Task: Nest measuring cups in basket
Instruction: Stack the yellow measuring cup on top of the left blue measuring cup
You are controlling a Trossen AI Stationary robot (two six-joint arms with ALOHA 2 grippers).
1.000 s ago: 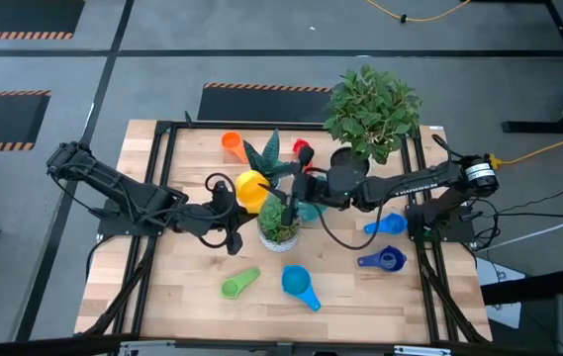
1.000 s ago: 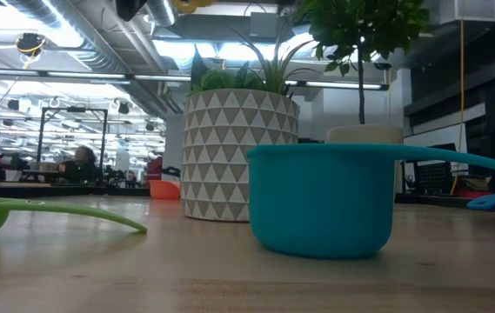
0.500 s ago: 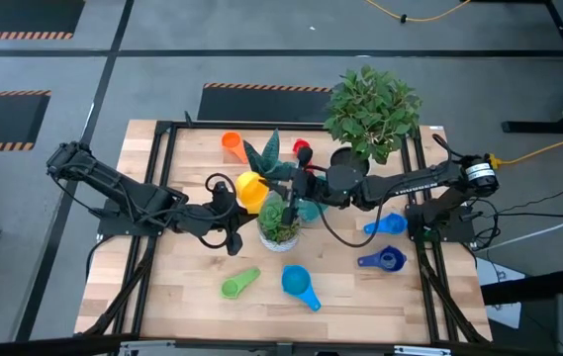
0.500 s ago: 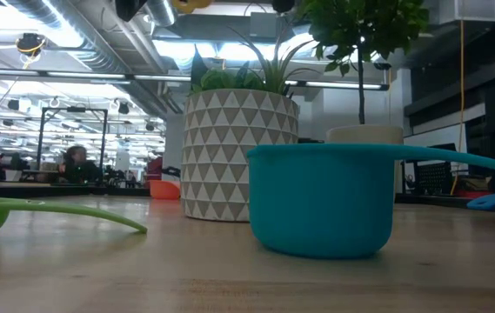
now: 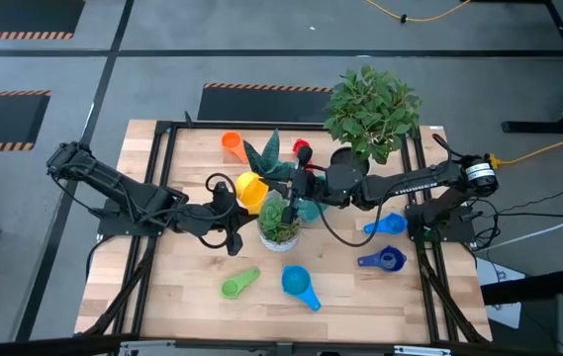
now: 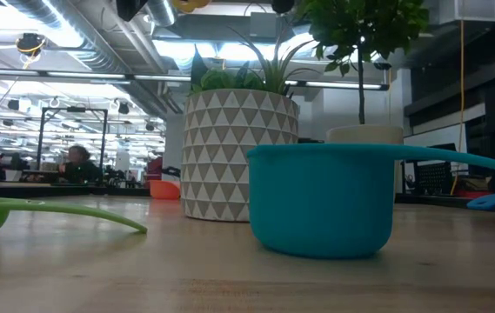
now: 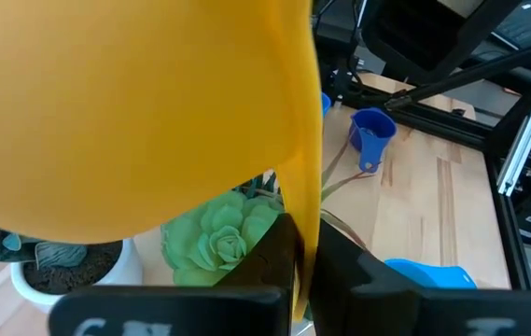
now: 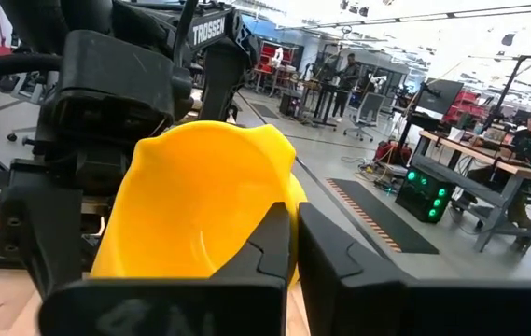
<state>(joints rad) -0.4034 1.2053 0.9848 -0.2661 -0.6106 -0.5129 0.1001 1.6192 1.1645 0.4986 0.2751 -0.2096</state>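
Both robot grippers pinch the same yellow plastic measuring cup (image 5: 251,188) up in the air above the middle of the wooden table (image 5: 192,287). The left gripper (image 5: 230,194) squeezes it from one side and the right gripper (image 5: 296,185) from the other. The small teal plastic basket (image 5: 308,210) sits just beside them, next to a little green plant in a white pot (image 5: 279,225).

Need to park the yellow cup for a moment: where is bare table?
Free: the left strip below the left arm, beside the green cup, and the near-right corner past the dark blue cup. Crowded: the centre, around the succulent and both grippers.
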